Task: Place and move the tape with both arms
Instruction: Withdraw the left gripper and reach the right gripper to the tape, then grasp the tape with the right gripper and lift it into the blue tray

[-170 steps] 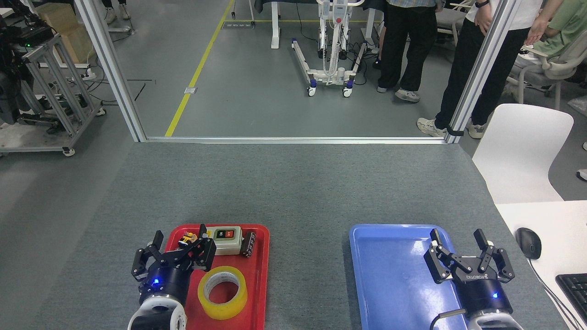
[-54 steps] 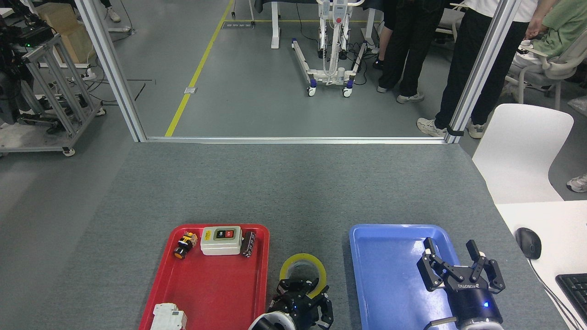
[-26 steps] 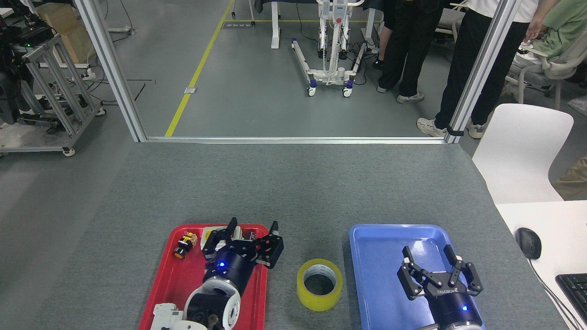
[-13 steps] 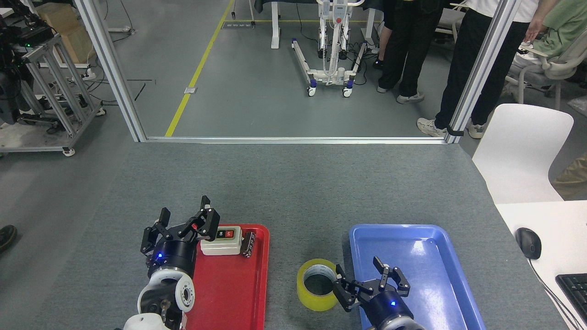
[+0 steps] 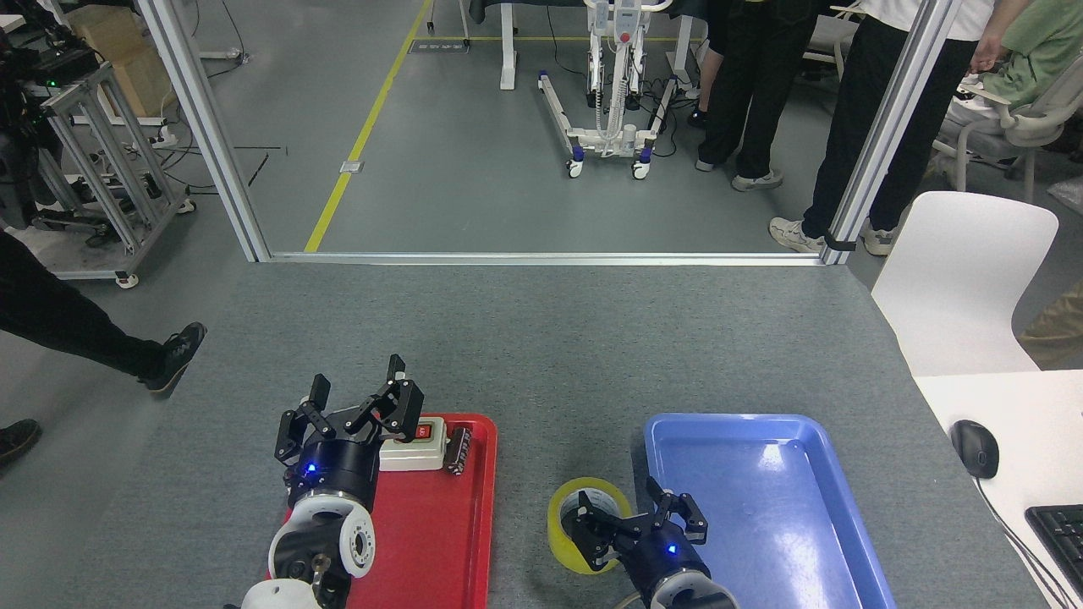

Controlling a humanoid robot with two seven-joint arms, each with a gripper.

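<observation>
Nearest the view, the right claw [image 5: 634, 529] is reaching over the tape [image 5: 565, 533], its fingers spread apart, one dipping toward the roll's core and nothing gripped yet. The tape is lying flat on the grey bench [image 5: 541, 338], in the gap between the red tray [image 5: 448, 541] and the blue tray [image 5: 761, 507]. Judging by its looks, the roll is light and stiff, with a slick outer face; pinching the wall, one finger inside the core and one outside, seems the safest hold. Farther off, the left claw [image 5: 355, 406] is hanging open and empty over the red tray, partly covering the white switch box [image 5: 423, 440]. Half a second ago the right claw was sitting just beside the roll; now it is overlapping it, while the left claw has shifted slightly right.
</observation>
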